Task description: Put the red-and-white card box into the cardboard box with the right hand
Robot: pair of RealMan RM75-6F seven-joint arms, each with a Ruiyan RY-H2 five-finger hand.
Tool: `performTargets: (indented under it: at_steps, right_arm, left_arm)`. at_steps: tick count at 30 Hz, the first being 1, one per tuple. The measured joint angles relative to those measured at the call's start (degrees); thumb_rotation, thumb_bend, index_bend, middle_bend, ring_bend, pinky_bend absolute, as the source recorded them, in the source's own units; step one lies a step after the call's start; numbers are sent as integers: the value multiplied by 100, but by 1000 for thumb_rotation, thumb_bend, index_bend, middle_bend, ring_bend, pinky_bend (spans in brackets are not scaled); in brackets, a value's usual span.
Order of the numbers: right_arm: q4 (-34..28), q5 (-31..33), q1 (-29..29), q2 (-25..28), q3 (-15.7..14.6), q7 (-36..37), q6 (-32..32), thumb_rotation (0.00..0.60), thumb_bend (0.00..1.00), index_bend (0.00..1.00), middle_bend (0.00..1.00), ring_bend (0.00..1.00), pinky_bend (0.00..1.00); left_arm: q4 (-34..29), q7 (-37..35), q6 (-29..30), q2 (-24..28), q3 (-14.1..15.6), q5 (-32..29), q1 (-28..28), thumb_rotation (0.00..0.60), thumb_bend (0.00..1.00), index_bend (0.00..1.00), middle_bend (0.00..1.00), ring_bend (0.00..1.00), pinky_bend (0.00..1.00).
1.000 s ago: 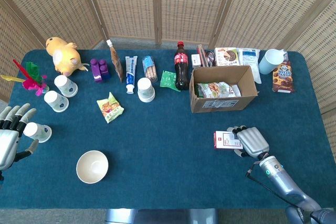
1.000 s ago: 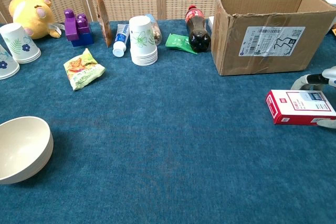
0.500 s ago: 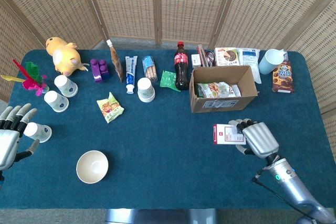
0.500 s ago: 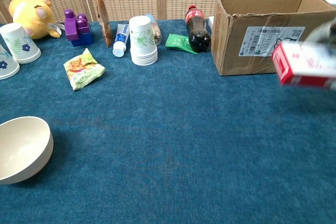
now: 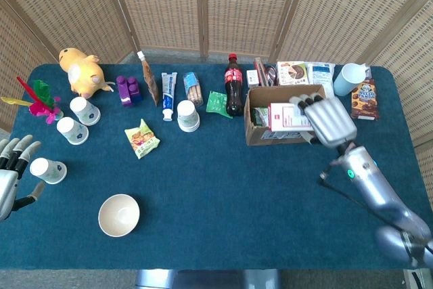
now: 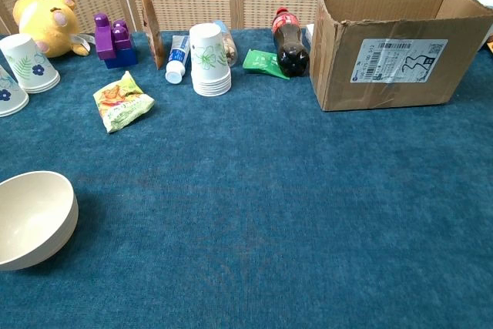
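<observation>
The right hand [image 5: 329,120] is holding the red-and-white card box [image 5: 289,116] over the open cardboard box [image 5: 287,135]; the left hand [image 5: 9,174] is resting open beside a paper cup [image 5: 47,170].

Blue-covered table [image 5: 223,174], packed along the far edge. Sat on it from the left: yellow plush toy [image 5: 82,71], purple blocks [image 5: 127,89], toothpaste tube [image 5: 168,95], stacked paper cups [image 5: 188,116], cola bottle [image 5: 233,84], open cardboard box [image 5: 287,116], white mug [image 5: 349,78]. Nearer in: snack packet [image 5: 141,138], cream bowl [image 5: 118,215], lone paper cup [image 5: 49,170] standing by the left edge.
</observation>
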Motion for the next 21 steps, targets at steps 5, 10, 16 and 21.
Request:
performTargets:
  at_steps: [5,10,16,21]
  right_arm:
    - [504,734,701,-91,183,-539,-539,600,401,445,497,541,676]
    - [910,1283,1130,-271,187,-859,-796,600,399,445,495,542,671]
    - [1090,1498,1266,-467,-100,-1047,-854,600,394,445,494,542,666]
    - [1195,1572,1275,-534,-266,-1012,-871,600,376,280,370,426,602]
  left_arm:
    - [-26,55,26,21,-30,-72,21,600,376,104,0,0,0]
    - [-35,68,40,28,-55,-135,38,600,377,104,0,0,0]
    - [3,40,52,53,-69,-189,64,600,377,104,0,0,0]
    - [0,28,72,68,-88,-187,68,600,377,106,0,0,0]
